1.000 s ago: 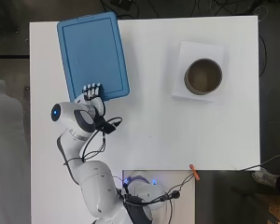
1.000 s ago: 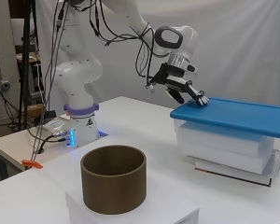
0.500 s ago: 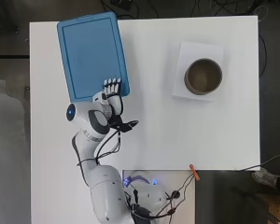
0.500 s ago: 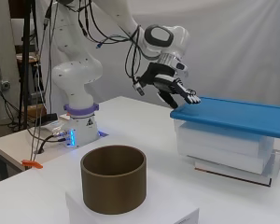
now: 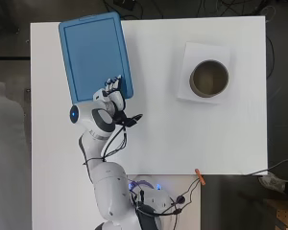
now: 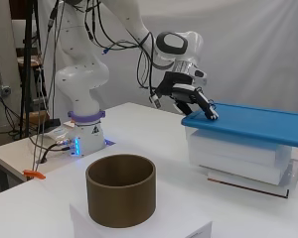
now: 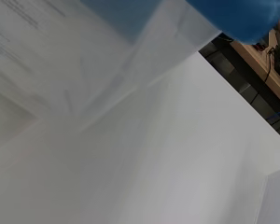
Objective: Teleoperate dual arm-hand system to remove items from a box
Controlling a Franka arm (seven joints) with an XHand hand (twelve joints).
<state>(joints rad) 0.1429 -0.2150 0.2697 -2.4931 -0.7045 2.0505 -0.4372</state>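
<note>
1. A clear plastic box (image 6: 241, 156) closed by a blue lid (image 5: 95, 55) is seen at the far left corner of the white table (image 5: 182, 139), turned slightly askew to the table's edges.
2. The hand (image 5: 114, 93) is placed over the lid's near right corner, with its fingers (image 6: 204, 106) lightly bent and fanned a little apart, their tips set on or just above the lid's rim; contact cannot be confirmed.
3. Nothing is gripped by the hand, and the lid is shown lying flat on the box.
4. In the wrist view the box's translucent wall (image 7: 107, 60) and a rounded corner of the blue lid (image 7: 242, 16) are seen close up above the table surface.
5. A brown cylindrical container (image 5: 209, 78) is stood on a white box near the far right corner, well apart from the plastic box.
6. A small orange clip (image 5: 199, 176) is found at the table's near edge.
</note>
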